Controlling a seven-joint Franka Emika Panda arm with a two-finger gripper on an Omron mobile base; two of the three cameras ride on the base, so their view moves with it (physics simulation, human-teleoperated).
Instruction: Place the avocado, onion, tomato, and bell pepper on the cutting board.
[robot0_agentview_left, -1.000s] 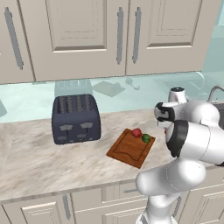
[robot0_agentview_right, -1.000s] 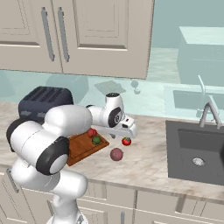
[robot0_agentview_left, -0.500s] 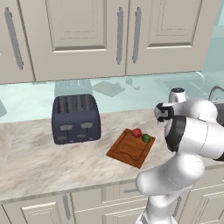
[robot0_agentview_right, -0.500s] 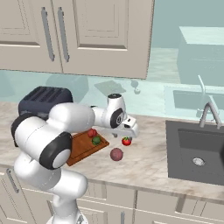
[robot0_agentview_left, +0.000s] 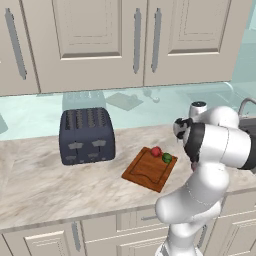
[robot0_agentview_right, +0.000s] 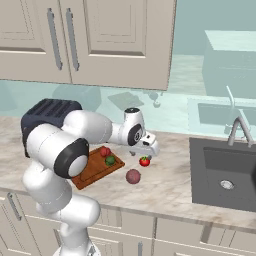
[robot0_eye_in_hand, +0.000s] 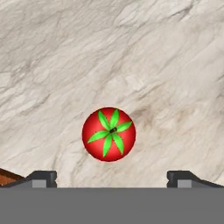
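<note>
The robot is a glossy white arm (robot0_agentview_right: 75, 135) built of thick rounded tubular segments, with dark charcoal rings at the joints. One large joint shows a round white end cap with a black rim. The lower body is a bulging white column of stacked curved shells. A short white cylinder with a dark top band sits at the wrist. The hand is a white boxy block carrying two small dark, squared finger tips (robot0_eye_in_hand: 41, 177).
</note>
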